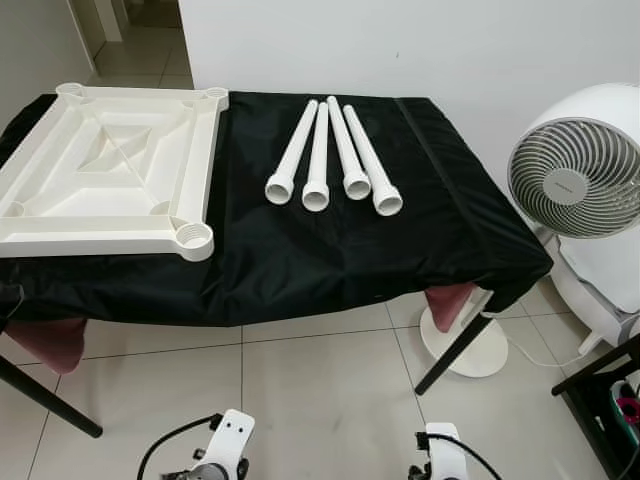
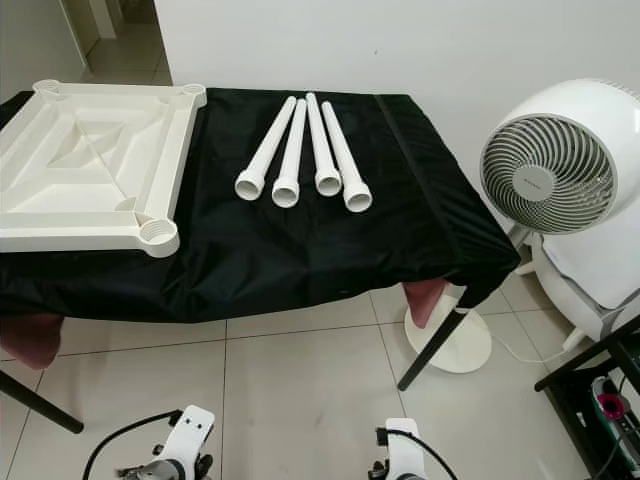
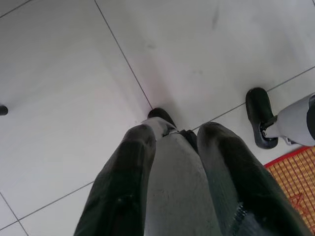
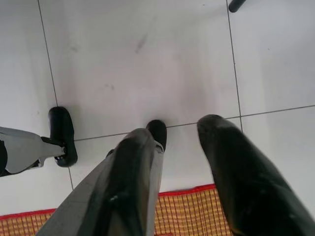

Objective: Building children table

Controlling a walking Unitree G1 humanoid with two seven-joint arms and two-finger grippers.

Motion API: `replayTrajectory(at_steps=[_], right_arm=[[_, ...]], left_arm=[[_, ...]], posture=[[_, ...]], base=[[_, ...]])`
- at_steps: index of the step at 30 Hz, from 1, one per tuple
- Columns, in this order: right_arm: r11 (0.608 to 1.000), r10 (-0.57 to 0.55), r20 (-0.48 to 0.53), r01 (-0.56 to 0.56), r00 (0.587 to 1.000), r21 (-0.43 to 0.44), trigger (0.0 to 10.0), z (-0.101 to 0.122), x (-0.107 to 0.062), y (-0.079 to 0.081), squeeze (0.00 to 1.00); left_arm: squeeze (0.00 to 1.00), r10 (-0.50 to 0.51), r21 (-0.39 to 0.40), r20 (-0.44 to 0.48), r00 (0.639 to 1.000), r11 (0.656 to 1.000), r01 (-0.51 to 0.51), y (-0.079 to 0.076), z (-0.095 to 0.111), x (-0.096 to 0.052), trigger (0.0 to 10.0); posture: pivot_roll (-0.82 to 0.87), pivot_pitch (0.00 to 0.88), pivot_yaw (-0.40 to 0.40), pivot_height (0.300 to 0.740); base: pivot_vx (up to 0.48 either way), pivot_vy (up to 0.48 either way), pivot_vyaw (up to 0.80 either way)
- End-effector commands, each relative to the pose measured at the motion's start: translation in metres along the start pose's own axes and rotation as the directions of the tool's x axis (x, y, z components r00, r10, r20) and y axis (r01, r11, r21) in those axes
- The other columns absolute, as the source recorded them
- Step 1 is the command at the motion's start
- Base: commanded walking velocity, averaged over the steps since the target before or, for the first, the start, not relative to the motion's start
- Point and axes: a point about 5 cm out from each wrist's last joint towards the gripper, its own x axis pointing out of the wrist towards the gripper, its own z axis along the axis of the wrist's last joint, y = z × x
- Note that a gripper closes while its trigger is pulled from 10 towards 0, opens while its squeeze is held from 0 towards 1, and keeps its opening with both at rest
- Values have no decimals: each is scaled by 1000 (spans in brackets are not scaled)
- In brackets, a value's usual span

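I see four white legs lying side by side, open ends toward me; the upturned tabletop at nine o'clock runs off-frame. Left gripper and right gripper hang with fingers parted, empty.

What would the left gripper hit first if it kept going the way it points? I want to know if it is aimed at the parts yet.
Most likely the white floor tile: the left gripper hangs pointing down at bare floor.

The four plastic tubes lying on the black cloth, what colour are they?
The four plastic tubes are white, plainest in the left eye view against the black cloth.
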Motion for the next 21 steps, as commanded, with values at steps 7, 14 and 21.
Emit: replayTrajectory(at_steps=[7,14,21], right_arm=[[1000,24,183,-25,983,5,10000,29,0,-10,0],[999,47,271,-48,961,-5,10000,41,-3,-19,890],[995,96,338,-87,936,-42,10000,54,-3,-16,1000]], left_arm=[[0,-38,23,72,997,999,36,-4,4,-1,10000],[1000,-86,22,110,990,996,84,-7,6,-1,10000],[1000,-134,107,316,939,989,105,24,60,-7,10000]], posture=[[13,38,-19,740],[11,53,-12,740],[9,56,-11,740]], base=[[0,0,0],[0,0,0],[0,0,0]])
